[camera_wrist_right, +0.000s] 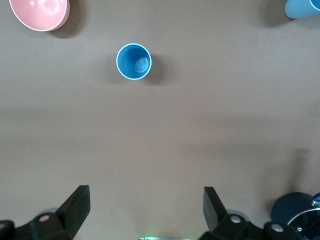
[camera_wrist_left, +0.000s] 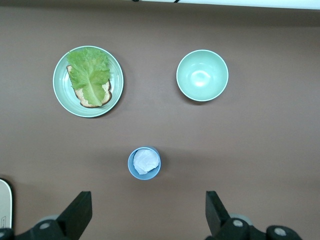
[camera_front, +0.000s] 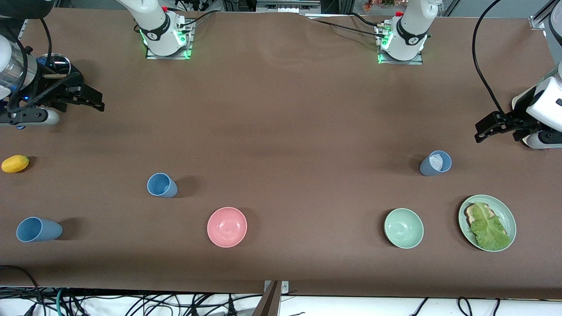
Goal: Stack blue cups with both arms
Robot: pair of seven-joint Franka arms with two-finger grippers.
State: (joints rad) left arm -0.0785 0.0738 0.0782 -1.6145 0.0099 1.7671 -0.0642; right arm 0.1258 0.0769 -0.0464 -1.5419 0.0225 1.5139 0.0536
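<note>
Blue cups: you've got three (camera_front: 162, 184) (camera_front: 38, 229) (camera_front: 435, 163) apart on the table | left gripper (camera_front: 487, 130) spread, empty | right gripper (camera_front: 90, 97) spread, empty

Three blue cups stood upright, well apart: two sky-blue (camera_front: 162, 184) (camera_front: 37, 229); one grey-blue cup (camera_front: 435, 163) held perhaps white paper.
</note>
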